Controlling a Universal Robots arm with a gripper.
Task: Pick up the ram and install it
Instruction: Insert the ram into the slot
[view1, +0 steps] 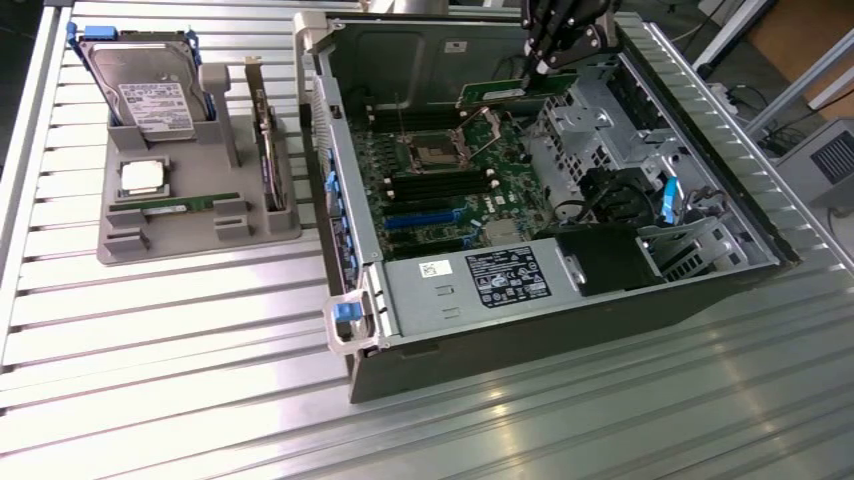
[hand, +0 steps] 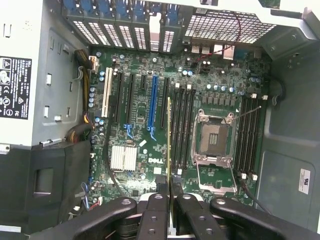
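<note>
My gripper (view1: 547, 66) hangs inside the open computer case (view1: 350, 300), near its far end, and is shut on the ram (view1: 501, 95), a thin green board. In the wrist view the ram (hand: 169, 135) shows edge-on between my fingers (hand: 159, 186). It hangs above the motherboard (hand: 135, 80), over the black memory slots (hand: 182, 130) beside the open processor socket (hand: 214, 140). Its lower edge does not touch a slot.
A grey holder tray (view1: 200, 240) on the exterior view's left carries a hard drive (view1: 154, 85), a square silver processor (view1: 143, 177), an upright card (view1: 271, 150) and another green stick (view1: 180, 205). A power supply (view1: 494, 280) and cables (view1: 607, 195) crowd the case's near end.
</note>
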